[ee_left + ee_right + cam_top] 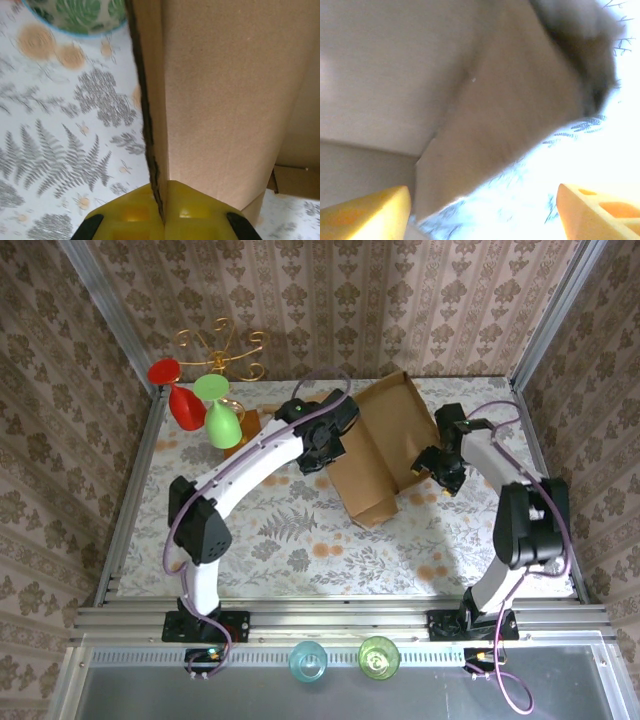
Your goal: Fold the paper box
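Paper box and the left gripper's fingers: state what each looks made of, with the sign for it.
Paper box: brown cardboard, matte and unprinted; a grainy face and a rough, dark cut edge suggest corrugated board. Fingers of the left gripper: probably moulded or printed plastic, opaque yellow with a slight sheen and recessed pockets.

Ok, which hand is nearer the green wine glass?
Left. The left hand is just right of the green wine glass; the right hand is beyond the paper box.
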`<action>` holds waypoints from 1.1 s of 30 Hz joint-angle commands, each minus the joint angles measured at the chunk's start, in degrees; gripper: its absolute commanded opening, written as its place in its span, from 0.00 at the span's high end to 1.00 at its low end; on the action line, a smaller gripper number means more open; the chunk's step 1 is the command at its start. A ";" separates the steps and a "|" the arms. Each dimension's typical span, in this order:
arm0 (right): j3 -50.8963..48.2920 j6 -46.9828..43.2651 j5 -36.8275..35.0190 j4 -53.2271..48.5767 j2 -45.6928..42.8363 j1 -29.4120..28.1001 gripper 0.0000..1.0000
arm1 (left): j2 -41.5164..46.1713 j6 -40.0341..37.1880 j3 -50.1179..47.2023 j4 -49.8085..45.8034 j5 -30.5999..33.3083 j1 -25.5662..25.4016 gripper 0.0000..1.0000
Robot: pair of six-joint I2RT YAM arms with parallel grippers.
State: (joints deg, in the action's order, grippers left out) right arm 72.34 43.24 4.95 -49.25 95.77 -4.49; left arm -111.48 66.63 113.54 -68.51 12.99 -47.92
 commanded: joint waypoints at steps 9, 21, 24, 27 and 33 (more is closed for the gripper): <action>-0.50 4.97 7.28 -1.78 -15.07 -0.22 0.28 | -14.18 -29.90 32.09 -24.85 17.52 -0.06 1.00; -0.26 3.93 15.47 10.15 -17.83 1.24 0.43 | -16.03 -71.67 32.19 -9.43 39.88 -6.57 1.00; -1.61 0.27 16.65 16.66 -19.44 1.57 0.47 | -16.37 -75.58 32.50 -7.19 38.49 -6.48 1.00; -3.06 -1.81 16.33 22.25 -21.33 2.46 0.48 | -16.91 -79.98 32.19 -4.65 39.63 -6.84 1.00; -3.34 12.03 17.55 22.58 -20.29 6.27 0.50 | -17.80 -88.42 29.61 3.13 44.69 -8.18 1.00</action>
State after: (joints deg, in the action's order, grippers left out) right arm 69.73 48.18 21.12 -28.42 75.05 0.93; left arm -128.57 -13.87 144.81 -71.40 52.49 -55.24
